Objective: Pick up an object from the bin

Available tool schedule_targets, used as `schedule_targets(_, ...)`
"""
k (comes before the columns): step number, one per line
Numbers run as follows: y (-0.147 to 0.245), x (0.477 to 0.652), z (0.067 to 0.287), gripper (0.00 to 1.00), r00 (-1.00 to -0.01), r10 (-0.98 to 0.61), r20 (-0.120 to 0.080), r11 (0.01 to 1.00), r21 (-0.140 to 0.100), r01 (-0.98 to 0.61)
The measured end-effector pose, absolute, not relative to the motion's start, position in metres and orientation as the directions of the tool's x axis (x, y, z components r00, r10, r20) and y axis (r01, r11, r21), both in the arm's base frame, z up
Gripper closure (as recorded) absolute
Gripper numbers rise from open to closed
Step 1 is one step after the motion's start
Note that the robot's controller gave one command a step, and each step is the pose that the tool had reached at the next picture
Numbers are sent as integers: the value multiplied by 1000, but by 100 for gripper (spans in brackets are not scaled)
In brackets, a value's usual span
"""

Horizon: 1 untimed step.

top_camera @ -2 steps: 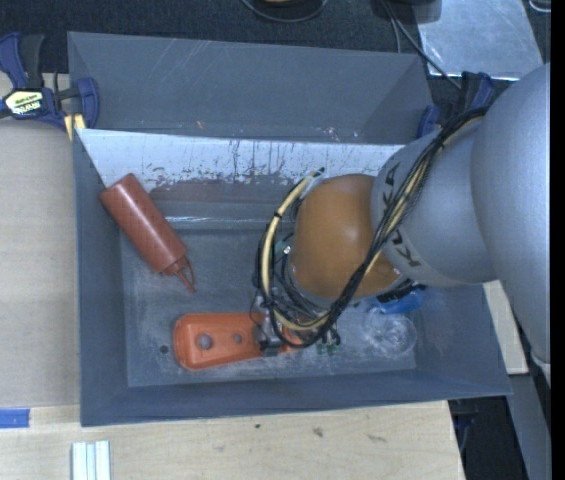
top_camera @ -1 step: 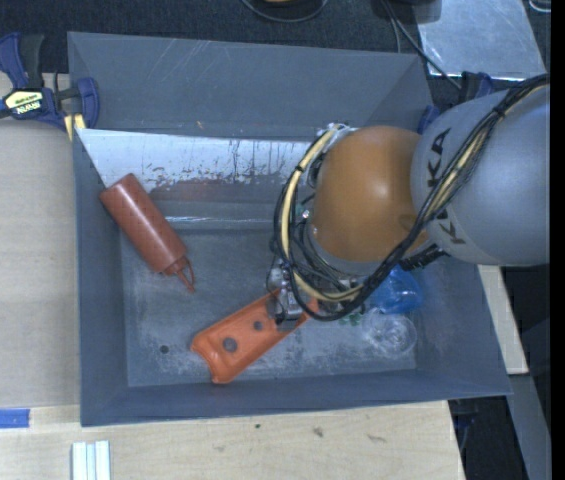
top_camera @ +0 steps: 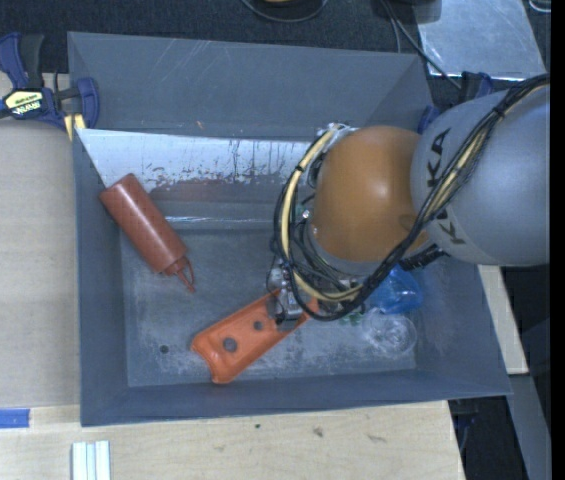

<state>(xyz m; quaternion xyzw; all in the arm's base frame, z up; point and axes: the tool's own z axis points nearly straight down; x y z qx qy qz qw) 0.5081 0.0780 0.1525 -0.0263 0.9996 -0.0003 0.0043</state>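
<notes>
Because the orange wrist cover (top_camera: pixel 367 198) hides it, I cannot tell whether the gripper (top_camera: pixel 288 306) is open or holding anything; it sits at the right end of the flat orange piece (top_camera: pixel 234 340), which stretches left and nearward across the bin (top_camera: pixel 152 313) floor.

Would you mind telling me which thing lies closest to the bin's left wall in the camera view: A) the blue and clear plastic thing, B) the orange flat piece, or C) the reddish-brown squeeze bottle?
C: the reddish-brown squeeze bottle lies at the left of the bin, while the orange flat piece sits lower centre and the blue and clear plastic thing lies at the right.
</notes>
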Motion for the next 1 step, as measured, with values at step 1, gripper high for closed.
schedule_targets(1, 86, 508, 292, 100, -996, -85, -11, 996, -1, -85)
